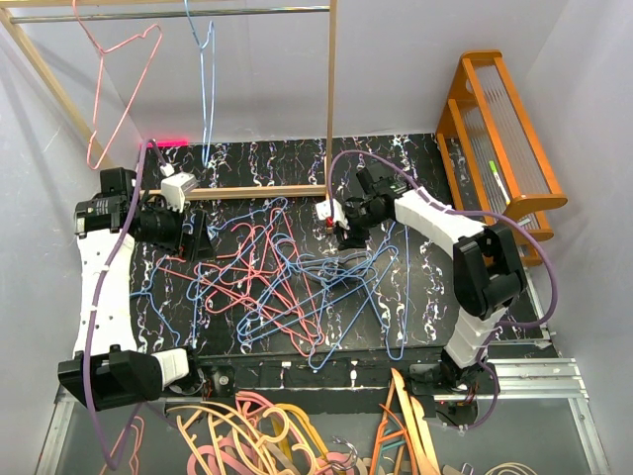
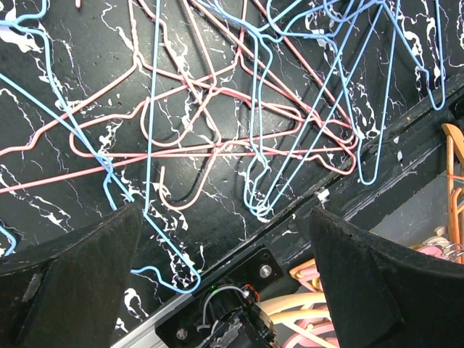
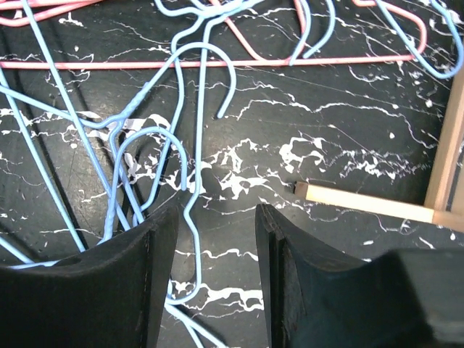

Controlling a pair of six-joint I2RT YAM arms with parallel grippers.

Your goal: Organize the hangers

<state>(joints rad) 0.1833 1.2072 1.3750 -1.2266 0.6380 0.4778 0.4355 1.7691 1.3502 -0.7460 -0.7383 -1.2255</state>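
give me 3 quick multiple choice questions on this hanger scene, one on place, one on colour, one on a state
1. Where does the tangled pile of hangers lie?
A on the table
B in a box
C on the floor
2. The right gripper is above a wire. Its colour?
A pink
B light blue
C cream
3. How is the left gripper?
A shut on a hanger
B open, holding nothing
C out of view

Answers:
1 A, the pile sprawls over the black marbled top.
2 B, a blue wire runs below the gap.
3 B, its fingers stand wide apart above the wires.
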